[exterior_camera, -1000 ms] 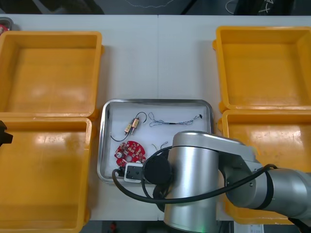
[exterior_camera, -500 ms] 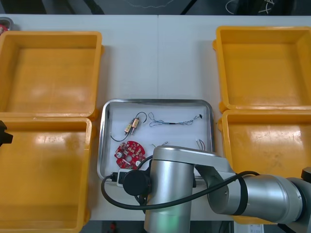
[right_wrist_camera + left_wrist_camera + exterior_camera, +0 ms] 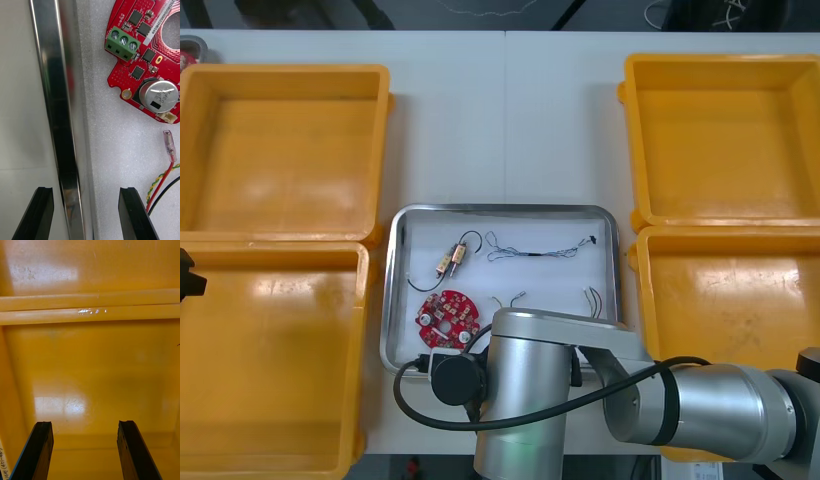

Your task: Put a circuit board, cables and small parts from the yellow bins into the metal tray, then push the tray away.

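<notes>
The metal tray lies mid-table, white inside. It holds a round red circuit board, a twisted blue and white cable, a small metal part on a black cable, and thin cable ends. My right arm covers the tray's near edge. In the right wrist view my right gripper is open, its fingers straddling the tray rim, one outside and one inside. The circuit board and a red and yellow cable lie just beyond. My left gripper hangs open over a bin floor.
Two yellow bins stand at the left and two at the right, their floors bare. Bare table stretches beyond the tray's far edge. A black part of my left arm shows at the left edge.
My right arm has swung left along the tray's near edge, now covering the middle and right of that edge. The tray and its contents have not shifted.
</notes>
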### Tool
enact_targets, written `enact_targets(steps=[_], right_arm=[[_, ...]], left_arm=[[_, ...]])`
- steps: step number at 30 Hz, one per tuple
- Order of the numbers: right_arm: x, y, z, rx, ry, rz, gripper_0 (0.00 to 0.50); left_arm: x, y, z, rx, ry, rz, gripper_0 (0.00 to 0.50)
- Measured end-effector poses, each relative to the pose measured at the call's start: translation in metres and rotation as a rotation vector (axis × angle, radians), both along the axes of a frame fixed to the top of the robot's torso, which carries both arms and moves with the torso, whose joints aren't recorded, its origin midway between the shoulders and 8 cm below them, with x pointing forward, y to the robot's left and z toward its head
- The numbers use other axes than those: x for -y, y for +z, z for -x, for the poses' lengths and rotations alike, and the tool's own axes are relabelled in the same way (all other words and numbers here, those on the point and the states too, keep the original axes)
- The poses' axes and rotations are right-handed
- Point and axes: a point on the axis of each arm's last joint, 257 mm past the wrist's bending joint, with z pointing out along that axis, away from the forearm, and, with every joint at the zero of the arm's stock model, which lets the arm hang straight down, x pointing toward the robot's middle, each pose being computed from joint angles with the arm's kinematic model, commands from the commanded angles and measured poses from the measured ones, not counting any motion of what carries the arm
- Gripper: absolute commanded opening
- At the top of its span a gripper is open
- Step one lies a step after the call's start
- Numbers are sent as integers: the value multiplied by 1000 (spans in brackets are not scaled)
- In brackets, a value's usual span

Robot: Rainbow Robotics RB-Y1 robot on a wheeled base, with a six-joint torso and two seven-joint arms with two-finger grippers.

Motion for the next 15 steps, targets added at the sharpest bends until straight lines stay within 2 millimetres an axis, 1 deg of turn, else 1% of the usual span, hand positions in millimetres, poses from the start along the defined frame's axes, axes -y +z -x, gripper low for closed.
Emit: enact_targets(steps=[6,15], right_arm=[[-1,-4,-6,9,-5,-8,500],[-6,-3,-5,12,0,-14,498]], left_arm=[[0,0,0,0,0,0,500],[0,0,0,0,0,0,500]])
